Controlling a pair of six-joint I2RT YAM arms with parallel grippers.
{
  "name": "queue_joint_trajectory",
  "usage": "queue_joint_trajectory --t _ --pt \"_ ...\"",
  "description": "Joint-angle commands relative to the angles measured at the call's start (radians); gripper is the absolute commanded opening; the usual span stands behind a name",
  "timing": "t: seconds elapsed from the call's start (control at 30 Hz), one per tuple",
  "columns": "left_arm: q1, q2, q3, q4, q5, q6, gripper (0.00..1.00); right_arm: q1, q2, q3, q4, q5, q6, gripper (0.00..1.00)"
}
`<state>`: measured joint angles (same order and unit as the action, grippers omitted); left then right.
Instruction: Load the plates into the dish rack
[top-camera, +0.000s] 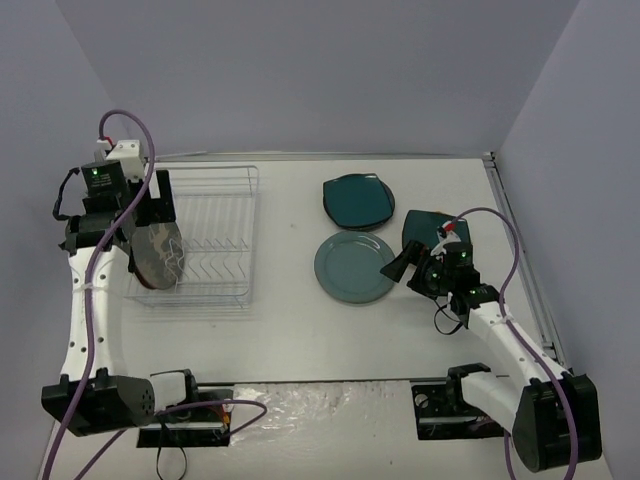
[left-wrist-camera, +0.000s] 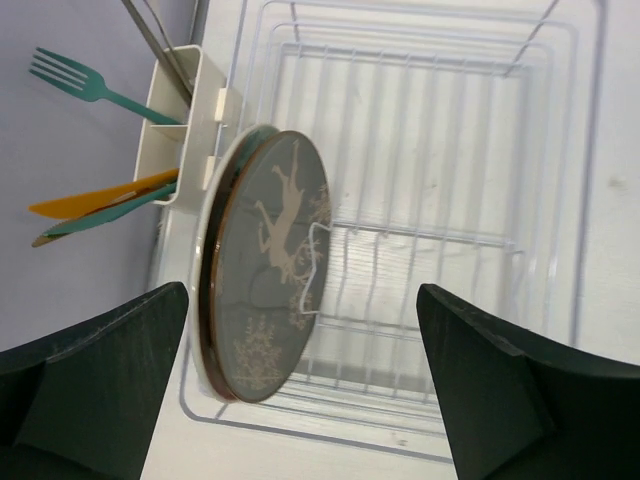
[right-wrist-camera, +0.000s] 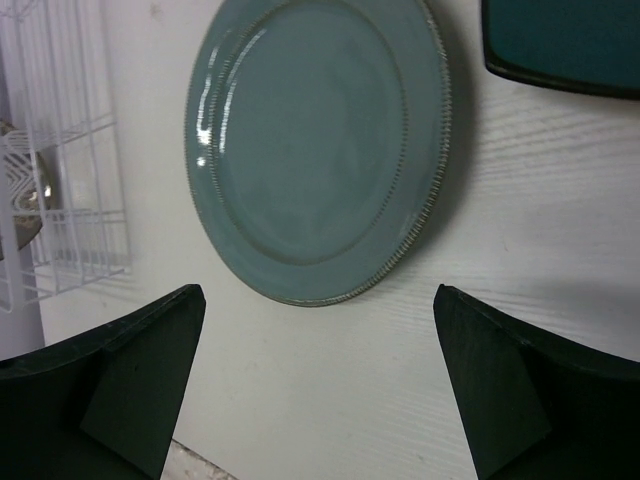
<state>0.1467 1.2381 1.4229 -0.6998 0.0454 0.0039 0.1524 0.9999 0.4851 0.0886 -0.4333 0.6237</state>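
One white wire dish rack (top-camera: 215, 225) sits by the bench (top-camera: 290, 330) left edge, its long axis running near edge to far edge. One grey-brown reindeer plate (left-wrist-camera: 268, 262) stands on edge in the slots at the rack's left side. It leans a little and its face points toward the right edge. A second plate (left-wrist-camera: 209, 262) stands just behind it with only the rim showing, so I can't tell the colour.

One blue-grey plate (right-wrist-camera: 320, 150) lies flat and face up, right of bench centre. One dark teal plate (top-camera: 358, 200) lies flat just beyond it toward the far edge. The other dark teal plate (top-camera: 424, 228) lies flat nearer the right edge. That makes five plates counted.

One cutlery cup (left-wrist-camera: 187, 128) hangs on the rack's left side, with one teal fork (left-wrist-camera: 75, 80) in it.

Left jaws are spread wide above the reindeer plate, holding nothing. Right jaws are spread wide by the blue-grey plate's right rim, holding nothing.
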Motion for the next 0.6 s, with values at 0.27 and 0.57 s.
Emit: queue_joint_trajectory --t 0.27,0.57 --pt "-0.042 -0.176 -0.047 0.079 0.395 -0.426 0.97 0.007 0.157 -0.169 0.376 0.068 0.161 0.89" --pt "-0.249 -0.238 -0.185 0.17 0.407 -0.517 0.97 0.026 0.272 -0.256 0.635 0.134 0.29 0.85"
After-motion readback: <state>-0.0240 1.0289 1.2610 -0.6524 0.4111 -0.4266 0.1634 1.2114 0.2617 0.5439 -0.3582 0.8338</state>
